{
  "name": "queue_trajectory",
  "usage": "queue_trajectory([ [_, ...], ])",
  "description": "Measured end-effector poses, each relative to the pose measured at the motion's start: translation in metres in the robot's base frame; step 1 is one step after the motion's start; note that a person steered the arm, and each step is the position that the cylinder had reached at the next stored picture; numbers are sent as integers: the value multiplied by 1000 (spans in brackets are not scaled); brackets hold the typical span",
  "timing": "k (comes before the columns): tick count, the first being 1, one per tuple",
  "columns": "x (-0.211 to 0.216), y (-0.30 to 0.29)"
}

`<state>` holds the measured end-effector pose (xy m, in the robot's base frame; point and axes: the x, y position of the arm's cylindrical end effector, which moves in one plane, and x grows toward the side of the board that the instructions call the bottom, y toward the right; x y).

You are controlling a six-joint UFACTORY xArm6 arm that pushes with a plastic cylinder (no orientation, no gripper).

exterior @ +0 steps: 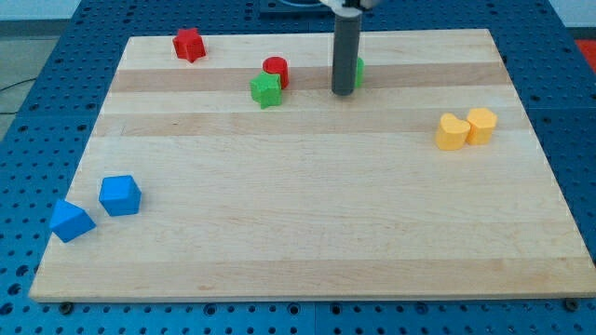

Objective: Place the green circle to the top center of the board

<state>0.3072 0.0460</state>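
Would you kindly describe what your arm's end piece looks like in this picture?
It is a straight, dark grey round rod, plain and unmarked, ending in my tip. A pale, whitish collar tops it at the view's top edge. No cables show on the rod.

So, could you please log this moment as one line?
my tip against green circle, mostly hidden | circle near board top centre | green star touching red cylinder

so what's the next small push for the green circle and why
Probably a short nudge toward the view's top. My tip sits right in front of the green circle, mostly hiding it, and the circle already lies near the wooden board's top centre.
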Motion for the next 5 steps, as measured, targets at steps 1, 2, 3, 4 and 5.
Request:
queue_trajectory([
  [1, -3, 16],
  [2, -16, 27],
  [3, -32, 43],
  [4, -37, 88],
  [5, -47, 92],
])
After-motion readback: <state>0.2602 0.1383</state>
